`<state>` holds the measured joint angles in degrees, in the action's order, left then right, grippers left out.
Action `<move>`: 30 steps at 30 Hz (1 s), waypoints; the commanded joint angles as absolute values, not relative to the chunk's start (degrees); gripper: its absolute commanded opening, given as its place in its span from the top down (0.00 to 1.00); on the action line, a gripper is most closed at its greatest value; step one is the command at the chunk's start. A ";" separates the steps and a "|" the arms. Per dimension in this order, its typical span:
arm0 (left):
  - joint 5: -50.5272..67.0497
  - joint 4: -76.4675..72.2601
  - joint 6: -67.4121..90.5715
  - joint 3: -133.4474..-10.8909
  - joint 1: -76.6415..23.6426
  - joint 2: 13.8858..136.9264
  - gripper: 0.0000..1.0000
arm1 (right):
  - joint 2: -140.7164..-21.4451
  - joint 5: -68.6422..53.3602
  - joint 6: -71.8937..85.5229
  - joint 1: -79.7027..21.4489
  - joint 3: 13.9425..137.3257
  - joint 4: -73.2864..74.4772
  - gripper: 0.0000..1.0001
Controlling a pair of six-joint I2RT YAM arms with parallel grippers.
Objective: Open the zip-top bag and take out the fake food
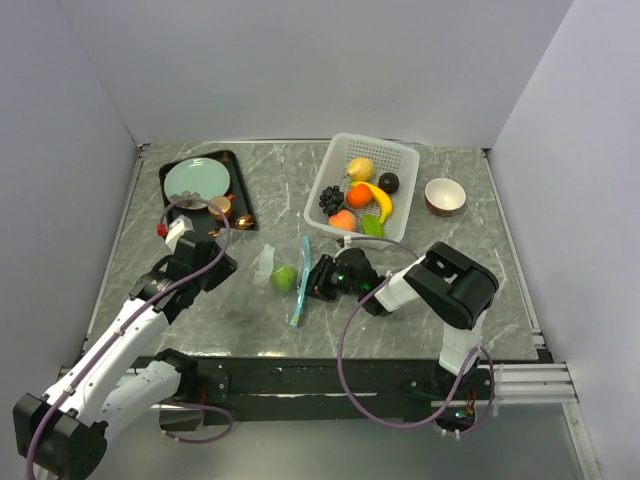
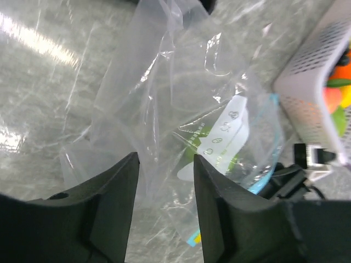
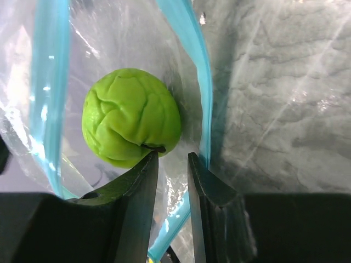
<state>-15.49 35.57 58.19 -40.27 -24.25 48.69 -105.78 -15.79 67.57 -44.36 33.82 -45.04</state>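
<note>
The left gripper (image 2: 165, 158) hangs with its black fingers apart over the clear, crinkly zip-top bag (image 1: 268, 262) with a teal-blue zipper strip, which lies mid-table. Inside it sits a wrinkled green toy lime (image 3: 130, 116). The right gripper (image 3: 172, 156) is at the bag's rim beside the lime, its fingers partly open. Farther back stands a white perforated plastic basket (image 1: 318, 195) holding more toy fruit.

Glossy, crinkly clear plastic zip-top bag (image 2: 164, 109)
</note>
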 commanded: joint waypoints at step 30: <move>-9.58 8.62 56.34 -38.68 -27.77 71.01 0.78 | -96.59 -9.41 63.81 -43.86 39.38 -33.75 0.41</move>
